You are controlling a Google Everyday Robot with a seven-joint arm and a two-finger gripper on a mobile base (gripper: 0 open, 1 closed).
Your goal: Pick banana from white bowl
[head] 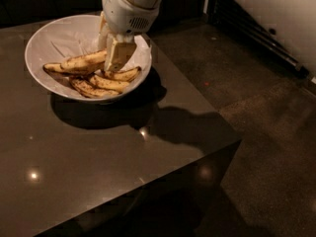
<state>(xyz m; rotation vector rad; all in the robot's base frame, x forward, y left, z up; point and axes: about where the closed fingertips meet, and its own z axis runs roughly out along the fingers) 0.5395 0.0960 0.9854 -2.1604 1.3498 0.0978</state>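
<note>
Gripper (111, 58) down inside the white bowl (39, 41), on the right half, low over the fruit; white arm (131, 4) comes in from above; whether it is spread or clamped cannot be told.

Risks, as judged from here:
- the pile is tight; the top banana (79, 62) touches the other bananas (106, 83) beneath it; lifting it could nudge a neighbour
- the gripper is at the banana's right end, not its middle; if held that far out it may droop, pivot or slip on the lift
- ripe fruit; a hard squeeze may bruise or split it
- the bowl's right rim sits near the edge of the dark table (98, 172); a sideways drag could slide it toward the drop to the floor (261, 93)

The target: long, gently curved, dull yellow with heavy brown spotting and a dark left tip; lies across the bowl's middle, uppermost of the heap, its right end between the gripper's fingers.
</note>
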